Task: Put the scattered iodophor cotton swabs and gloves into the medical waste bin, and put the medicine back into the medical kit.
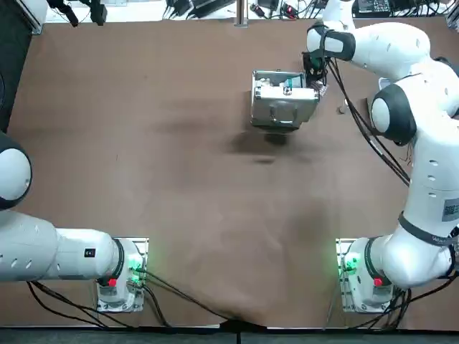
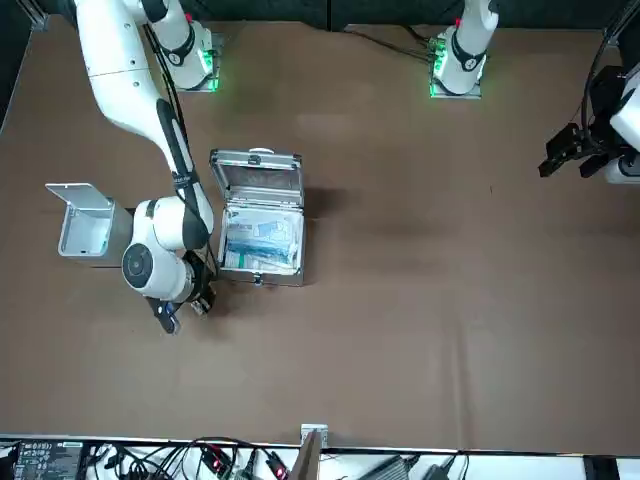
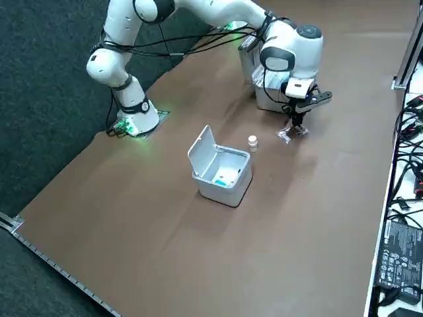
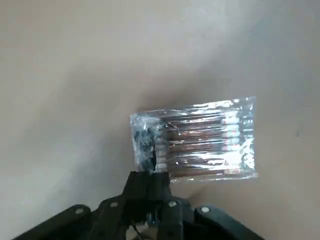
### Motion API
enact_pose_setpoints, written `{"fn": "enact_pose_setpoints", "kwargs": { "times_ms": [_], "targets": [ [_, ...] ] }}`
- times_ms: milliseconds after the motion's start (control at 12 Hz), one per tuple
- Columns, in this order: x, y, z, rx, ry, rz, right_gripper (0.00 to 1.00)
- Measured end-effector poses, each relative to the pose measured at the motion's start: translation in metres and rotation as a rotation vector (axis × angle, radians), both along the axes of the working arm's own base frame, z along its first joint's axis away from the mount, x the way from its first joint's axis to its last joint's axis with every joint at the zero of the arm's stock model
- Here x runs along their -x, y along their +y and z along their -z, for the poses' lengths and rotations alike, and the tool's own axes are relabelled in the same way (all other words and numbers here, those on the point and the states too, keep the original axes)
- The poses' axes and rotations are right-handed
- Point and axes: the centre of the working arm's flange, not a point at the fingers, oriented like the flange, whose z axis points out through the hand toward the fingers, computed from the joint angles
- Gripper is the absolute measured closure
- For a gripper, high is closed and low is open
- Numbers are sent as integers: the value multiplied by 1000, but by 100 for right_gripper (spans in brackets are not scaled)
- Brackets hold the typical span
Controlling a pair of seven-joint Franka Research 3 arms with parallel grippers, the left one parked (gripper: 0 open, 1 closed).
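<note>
— Was there room around the right gripper [image 3: 296,122]?
— Little on one side. It hung low near the table's far edge, with its fingers pinched on a corner of the swab packet [image 4: 200,142]. The open medical kit [image 1: 283,100] stood just beside it, toward the table's middle, with the lid upright. I saw only a narrow gap between them.
— And toward the waste bin [image 3: 221,168]?
— Mostly open. A small bottle [image 3: 252,140] stood between the packet and the bin, close to the straight line. The bin's lid was raised on the robot's side, so I could reach its mouth from above.
— The rest?
— The brown table [image 1: 165,186] lay free across the middle and the left half. I could pass there easily.
</note>
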Motion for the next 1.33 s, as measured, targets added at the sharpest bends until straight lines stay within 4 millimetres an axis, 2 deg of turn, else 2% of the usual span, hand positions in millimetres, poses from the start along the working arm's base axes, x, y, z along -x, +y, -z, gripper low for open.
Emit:
{"fn": "enact_pose_setpoints", "kwargs": {
  "times_ms": [167, 333, 500, 667, 833, 1000, 1167, 1250, 1333],
  "targets": [
    [-12, 2, -23, -9, -45, 0, 99],
    [-22, -5, -61, -13, -92, 9, 99],
    [-28, -23, -110, -12, -139, 31, 99],
    [-28, -50, -156, -3, -164, 61, 99],
    [-24, -87, -192, 13, -158, 74, 99],
    [-16, -136, -213, 30, -130, 59, 99],
    [-6, -190, -223, 38, -83, 32, 99],
    [8, -237, -223, 31, -14, 26, 99],
    [16, -255, -223, 20, 27, 32, 99]
  ]
}}
